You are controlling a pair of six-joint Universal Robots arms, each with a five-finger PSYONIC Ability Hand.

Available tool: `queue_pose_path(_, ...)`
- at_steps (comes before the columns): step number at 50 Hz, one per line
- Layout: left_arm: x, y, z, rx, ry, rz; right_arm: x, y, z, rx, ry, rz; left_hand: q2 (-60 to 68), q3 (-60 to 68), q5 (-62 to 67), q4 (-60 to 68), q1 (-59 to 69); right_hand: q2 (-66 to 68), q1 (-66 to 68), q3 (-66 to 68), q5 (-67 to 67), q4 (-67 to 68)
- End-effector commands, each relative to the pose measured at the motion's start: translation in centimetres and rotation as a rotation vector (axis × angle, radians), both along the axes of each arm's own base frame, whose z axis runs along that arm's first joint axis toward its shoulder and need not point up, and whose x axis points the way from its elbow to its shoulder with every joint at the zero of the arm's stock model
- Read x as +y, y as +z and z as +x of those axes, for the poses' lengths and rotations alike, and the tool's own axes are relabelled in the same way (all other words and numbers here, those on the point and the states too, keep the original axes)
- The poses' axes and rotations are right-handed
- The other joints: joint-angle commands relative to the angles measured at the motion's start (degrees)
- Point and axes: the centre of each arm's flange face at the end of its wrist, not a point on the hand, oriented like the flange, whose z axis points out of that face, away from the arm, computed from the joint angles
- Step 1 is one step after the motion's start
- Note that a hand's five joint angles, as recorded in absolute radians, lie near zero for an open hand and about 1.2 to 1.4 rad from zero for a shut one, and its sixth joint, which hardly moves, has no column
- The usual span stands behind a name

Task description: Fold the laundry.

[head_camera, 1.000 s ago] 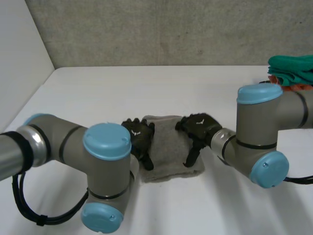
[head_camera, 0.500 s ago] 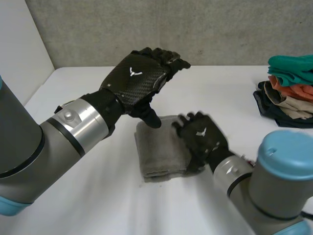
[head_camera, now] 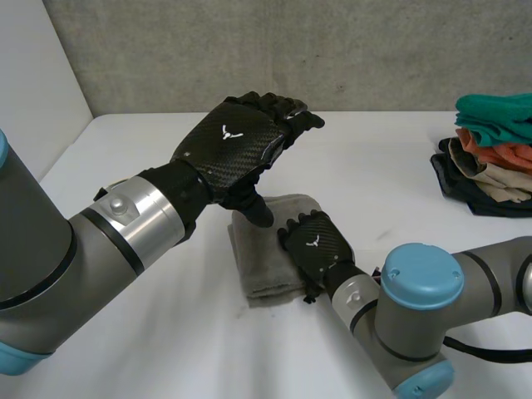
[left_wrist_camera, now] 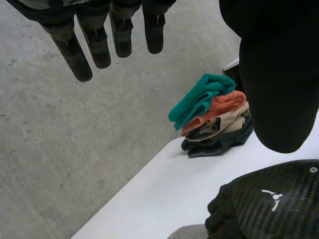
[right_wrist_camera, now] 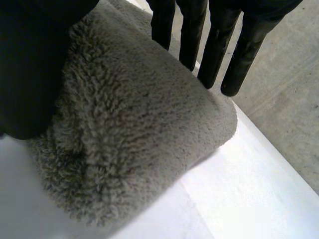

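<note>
While I watch from the head camera, my left hand [head_camera: 233, 145] hangs in the air above the far left corner of the folded grey towel [head_camera: 259, 258], fingers straight and spread, holding nothing. Its thumb points down toward that corner; I can't tell whether the tip touches the cloth. The left wrist camera agrees: fingers [left_wrist_camera: 99, 42] loose and straight, nothing between them and the thumb.

My right hand [head_camera: 314, 243] lies flat on the right half of the towel, back of the hand up. From its own wrist camera the fingers [right_wrist_camera: 192, 35] reach straight out across the fluffy top of the towel [right_wrist_camera: 134, 139], with the thumb down beside the near fold. So that hand is open too, resting on the cloth rather than gripping it.

The towel sits as a compact rectangle near the middle of the white table [head_camera: 374, 158]. Well apart, at the table's far right edge, sits a pile of clothes [head_camera: 490, 158], teal on top, then orange, beige and dark layers.
</note>
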Motion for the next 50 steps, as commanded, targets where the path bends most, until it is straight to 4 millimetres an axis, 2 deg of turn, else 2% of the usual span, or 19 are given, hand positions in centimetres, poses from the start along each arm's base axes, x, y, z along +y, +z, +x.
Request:
queue_pose_path(1, 0.0, 0.0, 0.0, 0.0, -0.001, 0.002, -0.5, -0.3, 0.7, -0.013, 0.031, -0.001, -0.5, -0.6, -0.8, -0.4, -0.8, 18.0, 21.7, 17.7, 20.9, 17.7)
queue_pose_path(7, 0.1, 0.0, 0.0, 0.0, -0.003, 0.002, -0.9, 0.3, 1.1, -0.037, 0.049, -0.022, -0.5, -0.6, -0.8, -0.4, -0.8, 31.9, 35.7, 31.7, 34.9, 31.7)
queue_pose_path(12, 0.0, 0.0, 0.0, 0.0, -0.001, 0.002, -1.4, 0.8, 1.6, -0.051, 0.05, -0.036, -0.4, -0.4, -0.6, -0.2, -0.6, 27.2, 31.0, 27.0, 30.2, 27.0)
queue_pose_path(20, 0.0, 0.0, 0.0, 0.0, 0.0, 0.002, -2.0, 0.0, 1.9, -0.043, 0.043, -0.025, -0.4, -0.4, -0.6, -0.2, -0.6, 15.6, 19.4, 15.4, 18.5, 15.4)
queue_pose_path(22, 0.0, 0.0, 0.0, 0.0, 0.0, 0.002, -2.0, -0.1, 1.9, -0.044, 0.043, -0.024, -0.4, -0.4, -0.6, -0.2, -0.6, 25.5, 29.2, 25.2, 28.4, 25.3)
queue_pose_path(23, 0.0, 0.0, 0.0, 0.0, 0.0, 0.002, -2.0, 0.0, 2.0, -0.046, 0.046, -0.026, -0.4, -0.4, -0.6, -0.2, -0.6, 43.2, 46.9, 42.9, 46.1, 43.0)
queue_pose_path(24, 0.0, 0.0, 0.0, 0.0, 0.0, 0.002, -2.1, 0.2, 2.0, -0.049, 0.043, -0.031, -0.5, -0.6, -0.8, -0.4, -0.8, 52.3, 56.0, 52.0, 55.2, 52.1)
queue_pose_path(29, -0.1, 0.0, 0.0, 0.0, 0.002, 0.001, -3.3, 2.1, 1.9, -0.08, 0.016, -0.081, -0.4, -0.4, -0.6, -0.2, -0.6, 52.4, 56.1, 52.1, 55.3, 52.2)
queue_pose_path(31, -0.1, 0.1, 0.1, 0.002, 0.005, -0.002, -5.1, 3.9, 1.2, -0.106, -0.018, -0.125, -0.2, -0.2, -0.4, -0.1, -0.4, 52.4, 56.1, 52.1, 55.3, 52.2)
queue_pose_path(32, -0.1, 0.1, 0.1, 0.003, 0.005, -0.003, -7.1, 5.2, 0.2, -0.121, -0.057, -0.162, -0.2, -0.2, -0.4, -0.1, -0.4, 52.4, 56.1, 52.1, 55.3, 52.2)
queue_pose_path(35, -0.1, 0.4, 0.1, 0.008, 0.006, -0.011, -9.5, 7.2, -1.1, -0.144, -0.093, -0.218, -0.2, -0.2, -0.4, -0.1, -0.4, 52.4, 56.1, 52.1, 55.3, 52.2)
queue_pose_path(38, -0.1, 0.5, 0.2, 0.011, 0.008, -0.015, -12.1, 10.4, -1.7, -0.189, -0.084, -0.309, -0.2, -0.2, -0.4, -0.1, -0.4, 52.4, 56.1, 52.1, 55.3, 52.2)
queue_pose_path(41, -0.1, 0.7, 0.3, 0.013, 0.009, -0.019, -14.5, 14.4, -2.3, -0.24, -0.05, -0.423, 0.0, -0.1, -0.3, 0.1, -0.3, 52.4, 56.1, 52.1, 55.3, 52.2)
queue_pose_path(42, -0.2, 0.8, 0.4, 0.015, 0.014, -0.021, -15.9, 16.5, -3.1, -0.262, -0.051, -0.482, 0.0, -0.1, -0.3, 0.1, -0.3, 52.4, 56.1, 52.1, 55.3, 52.2)
queue_pose_path(44, -0.2, 1.0, 0.5, 0.018, 0.018, -0.027, -17.1, 18.2, -4.0, -0.285, -0.063, -0.525, 0.0, -0.1, -0.3, 0.1, -0.3, 52.4, 56.1, 52.1, 55.3, 52.2)
queue_pose_path(45, -0.1, 1.0, 0.6, 0.019, 0.018, -0.028, -18.4, 20.6, -5.3, -0.322, -0.089, -0.578, 0.0, -0.1, -0.3, 0.1, -0.3, 52.4, 56.1, 52.1, 55.3, 52.2)
queue_pose_path(48, -0.1, 1.1, 0.7, 0.02, 0.02, -0.029, -20.3, 23.3, -7.5, -0.367, -0.127, -0.636, 0.0, -0.1, -0.3, 0.1, -0.3, 52.4, 56.1, 52.1, 55.3, 52.2)
queue_pose_path(49, -0.1, 1.1, 0.7, 0.02, 0.02, -0.03, -21.8, 24.8, -9.8, -0.391, -0.16, -0.668, 0.0, -0.1, -0.3, 0.1, -0.3, 52.4, 56.1, 52.1, 55.3, 52.2)
queue_pose_path(50, -0.1, 1.2, 0.8, 0.021, 0.023, -0.032, -22.3, 25.2, -10.6, -0.398, -0.17, -0.675, 0.0, -0.1, -0.3, 0.1, -0.3, 52.4, 56.1, 52.1, 55.3, 52.2)
